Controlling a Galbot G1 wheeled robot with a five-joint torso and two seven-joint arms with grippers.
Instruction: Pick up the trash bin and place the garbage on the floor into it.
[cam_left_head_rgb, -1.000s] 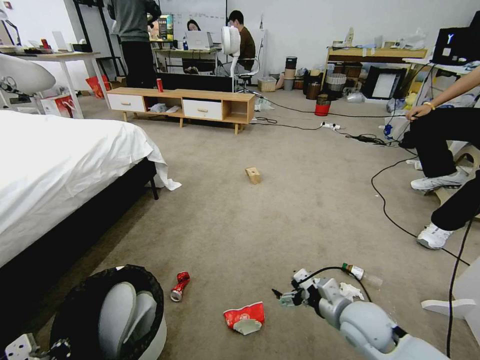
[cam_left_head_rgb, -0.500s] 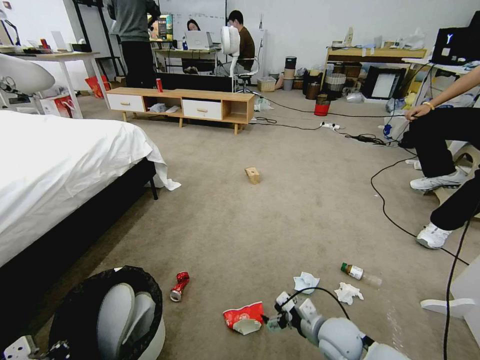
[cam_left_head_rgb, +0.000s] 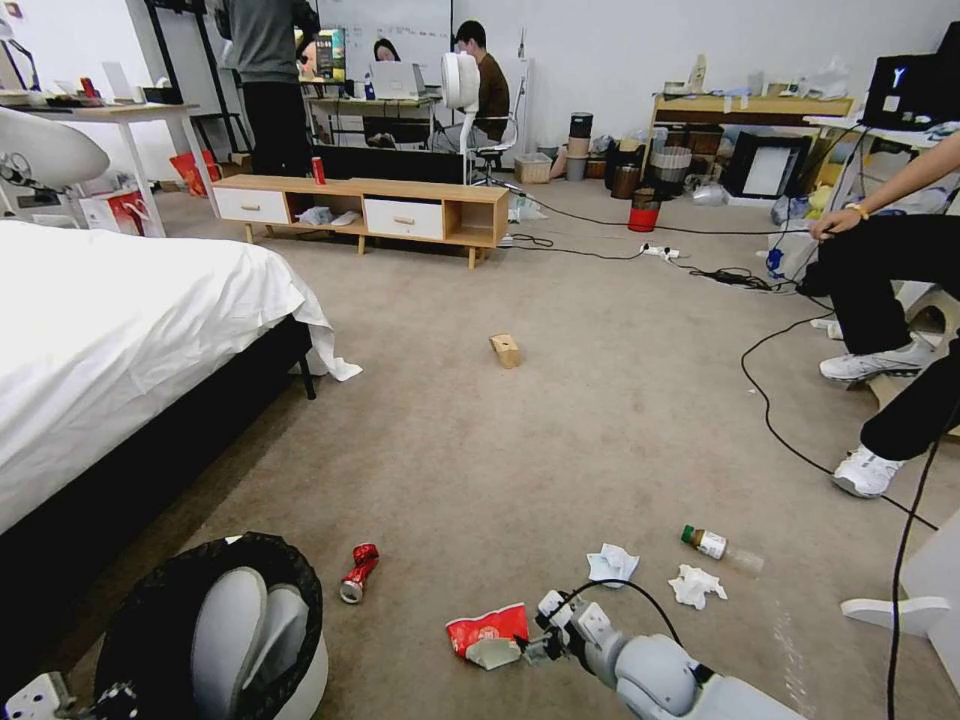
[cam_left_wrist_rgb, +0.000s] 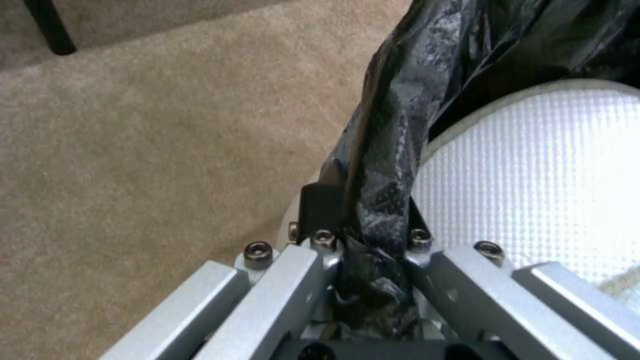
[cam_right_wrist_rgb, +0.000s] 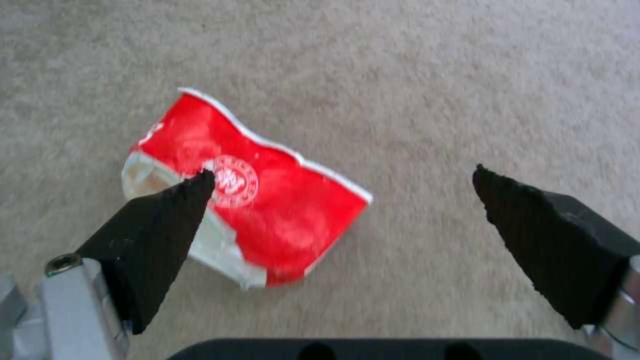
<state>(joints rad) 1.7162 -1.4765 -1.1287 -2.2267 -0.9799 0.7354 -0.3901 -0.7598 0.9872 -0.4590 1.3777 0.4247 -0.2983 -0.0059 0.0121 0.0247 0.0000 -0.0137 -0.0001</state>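
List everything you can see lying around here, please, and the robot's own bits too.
trash bin: 1, white with black bag, near left, held at its rim
paper cup: 1, red-white, crumpled, carpet just before the right gripper
crushed can: 1, red, carpet right of the bin
tissue wads: 2, white, carpet near right
bottle: 1, clear, green cap, beside the tissues
cardboard box: 1, tan, mid-floor
bed: 1, white sheet, left
low cabinet: 1, wood and white, far side
left gripper: shut on the bin's bagged rim
right gripper: open, above the cup
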